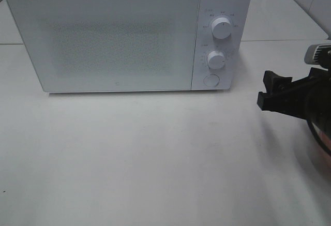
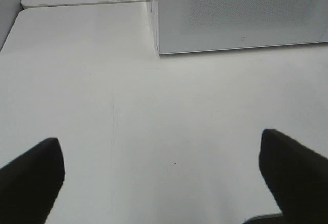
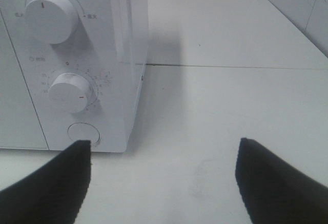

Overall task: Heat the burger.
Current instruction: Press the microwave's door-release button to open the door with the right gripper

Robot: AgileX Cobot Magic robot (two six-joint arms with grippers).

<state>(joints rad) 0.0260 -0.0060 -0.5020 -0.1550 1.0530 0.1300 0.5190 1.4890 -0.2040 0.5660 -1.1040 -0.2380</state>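
right gripper (image 3: 161, 149): jaws wide apart, holding nothing, over table (image 3: 215, 106) at 3 o'clock
left gripper (image 2: 159, 147): wide apart, empty
microwave (image 1: 103, 40): 12 o'clock, door closed

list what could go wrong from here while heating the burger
1. The microwave door is shut, and its round button sits right under the lower knob. The right gripper, jaws wide open, may nudge that knob when pressing.
2. The microwave stands loose on the smooth table, so a push might slide it.
3. No burger shows in any view, so its place is unconfirmed.
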